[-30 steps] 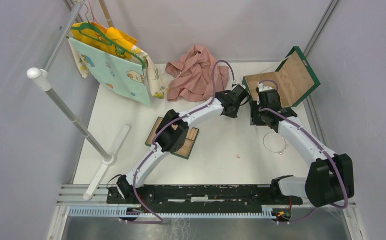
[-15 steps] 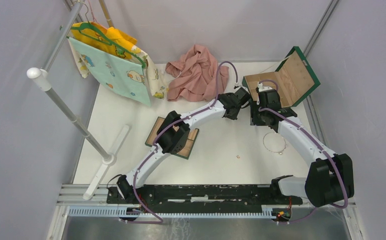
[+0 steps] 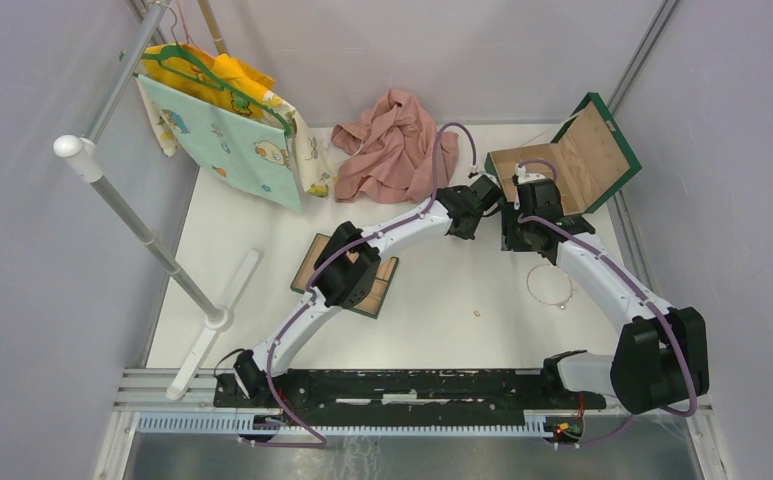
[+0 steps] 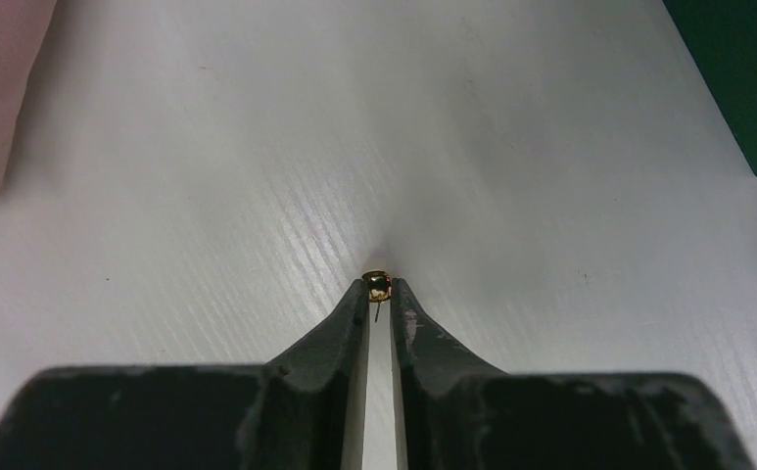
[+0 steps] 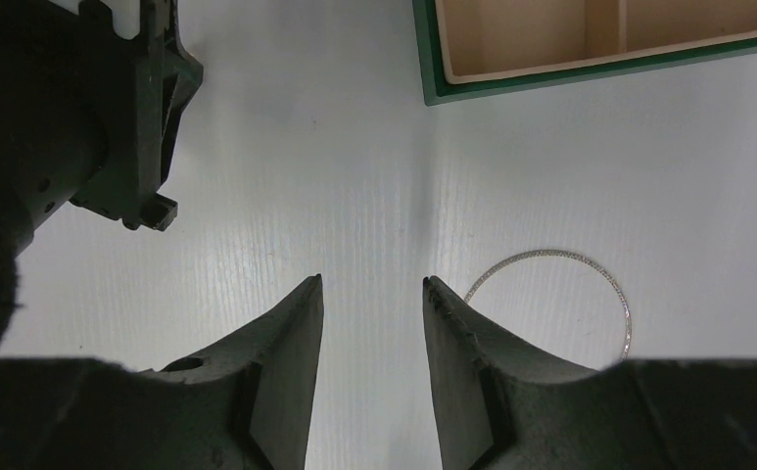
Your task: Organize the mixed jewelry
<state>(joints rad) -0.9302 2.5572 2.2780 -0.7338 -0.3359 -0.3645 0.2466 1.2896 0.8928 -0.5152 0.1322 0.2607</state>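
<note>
Gold stud (image 4: pixel 378 284), tiny and glossy, thin pin, between left pincer (image 4: pixel 380 291) tips.

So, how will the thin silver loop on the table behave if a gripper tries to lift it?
The silver loop looks like very thin wire, so it is probably light and may bend under a firm pinch. It lies flat on the smooth table, so a grasp may well push it along before catching it.
</note>
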